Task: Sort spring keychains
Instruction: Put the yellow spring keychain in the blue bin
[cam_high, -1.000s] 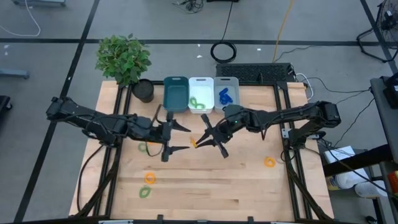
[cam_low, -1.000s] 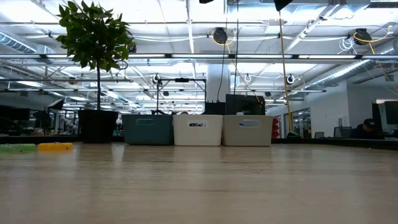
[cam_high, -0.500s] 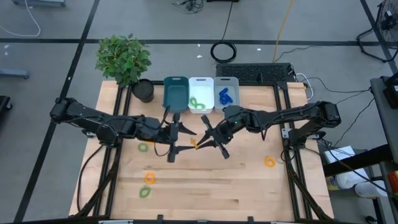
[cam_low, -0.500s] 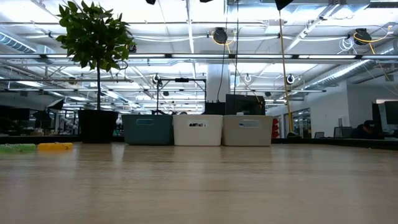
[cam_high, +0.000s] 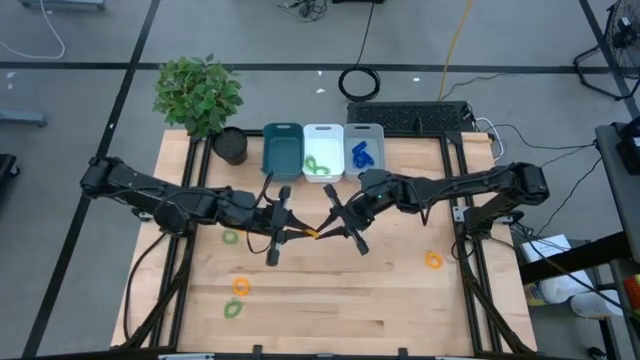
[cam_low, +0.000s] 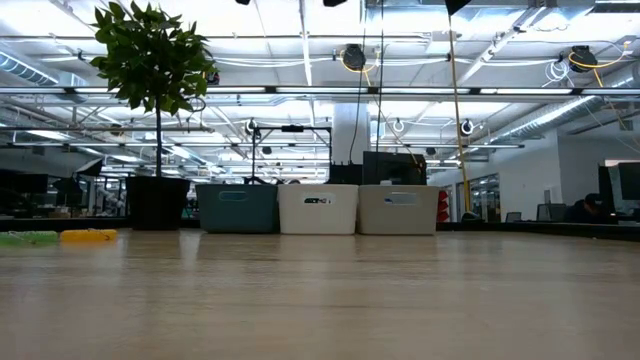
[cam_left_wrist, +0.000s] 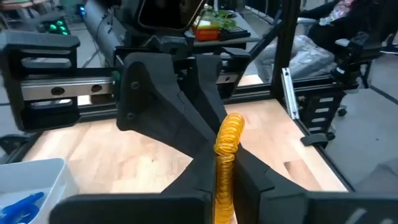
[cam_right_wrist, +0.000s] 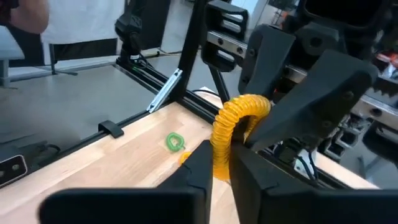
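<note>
High view: wood table (cam_high: 400, 300) on grey floor (cam_high: 80, 300); left gripper (cam_high: 290, 232) and right gripper (cam_high: 328, 230) both clamp the orange keychain (cam_high: 310, 233), centre frame.

Wooden table (cam_high: 400, 300) carries three bins in a row at the far edge: teal bin (cam_high: 283, 150), white bin (cam_high: 323, 150), grey bin (cam_high: 364, 148). Black pot (cam_high: 231, 146) stands just left of them. Loose on the wood: green keychain (cam_high: 231, 237), orange keychain (cam_high: 240, 286), second green keychain (cam_high: 232, 309), lone orange keychain (cam_high: 433, 260) on the right.

Orange keychain (cam_left_wrist: 227, 149) between black fingers (cam_left_wrist: 186, 109); teal bin (cam_high: 283, 150), white bin (cam_high: 323, 133), grey bin (cam_high: 364, 131).
</note>
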